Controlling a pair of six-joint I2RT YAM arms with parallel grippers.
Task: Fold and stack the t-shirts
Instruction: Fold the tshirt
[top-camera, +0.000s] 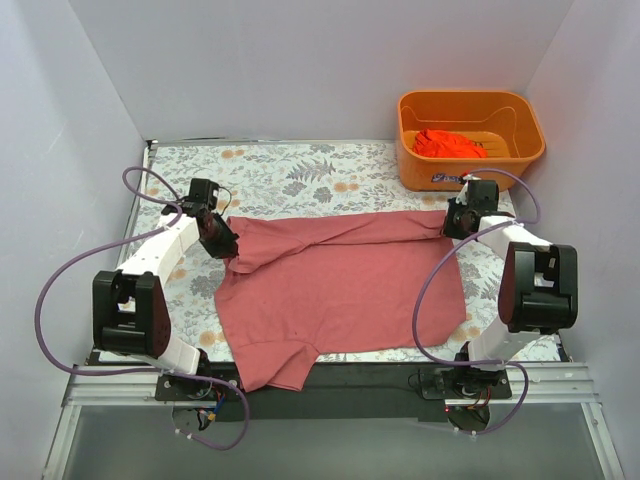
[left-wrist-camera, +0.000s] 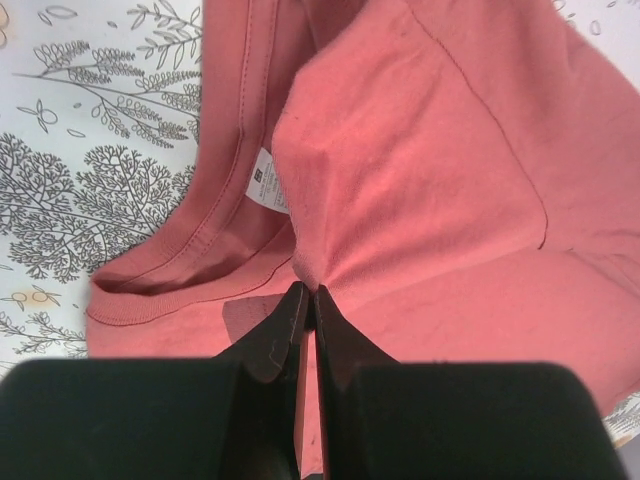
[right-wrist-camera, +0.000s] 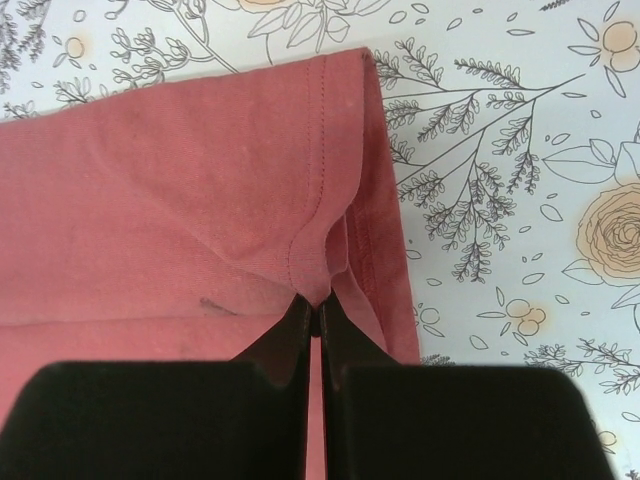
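Top external, pink-red t-shirt (top-camera: 340, 290): lies spread over the middle of the flower-patterned table (top-camera: 300, 170), creased along its far edge; its near-left part reaches the table's near edge.
Top external, orange-red t-shirt (top-camera: 450, 144): bunched inside the orange basket (top-camera: 525, 120) at the far right corner, well apart from the spread shirt.
Top external, left gripper (top-camera: 228, 248): at the shirt's far left corner, touching the cloth.
Top external, right gripper (top-camera: 451, 230): at the shirt's far right corner, touching the cloth.
Left wrist, pincer: jaws pressed together, pinching a peak of pink-red cloth that rises in folds from the tips.
Left wrist, collar (left-wrist-camera: 180, 270): ribbed neckline just left of the pinch, a white neck label (left-wrist-camera: 268, 182) beside it; patterned table at far left.
Right wrist, pincer: jaws pressed together, pinching the cloth at a stitched hem (right-wrist-camera: 326, 150).
Right wrist, shirt edge: the hem runs away from the tips to a corner; bare patterned table to the right.
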